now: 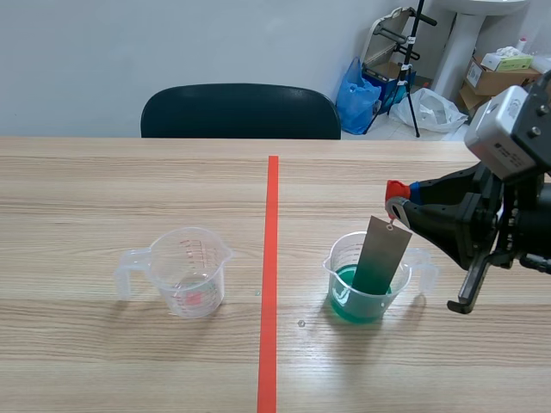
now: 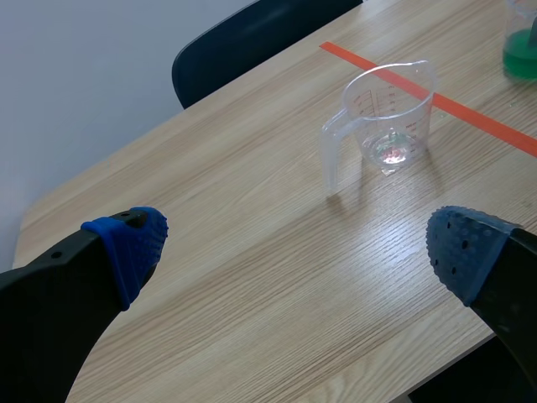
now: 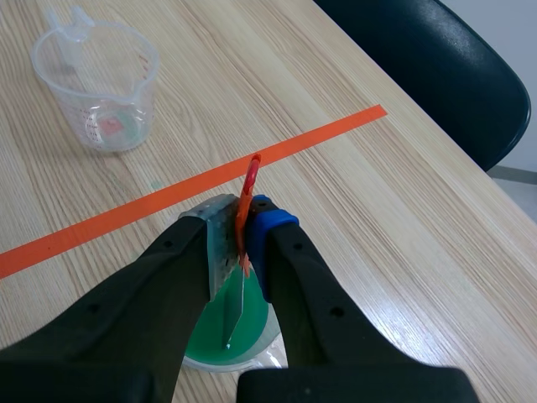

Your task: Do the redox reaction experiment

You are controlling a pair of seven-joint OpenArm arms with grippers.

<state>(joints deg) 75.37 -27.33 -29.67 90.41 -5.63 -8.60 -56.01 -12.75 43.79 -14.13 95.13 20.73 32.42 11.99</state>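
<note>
Metal strip standing tilted in green solution inside measuring cup; we are pinching its top in right hand. Left hand hanging wide, holding nothing, empty cup ahead. We are judging risk: sideways pull levering measuring cup over, spilling onto counter.

I am holding the strip by its top end in my right gripper, and it is leaning with its lower end inside the filled cup, which is standing on the table just right of the tape line. The empty cup is sitting left of that line, level with the filled cup and well apart from it. My left gripper is hovering, fingers spread, with the empty cup ahead of it, and a chair is standing behind the table's far edge.
</note>
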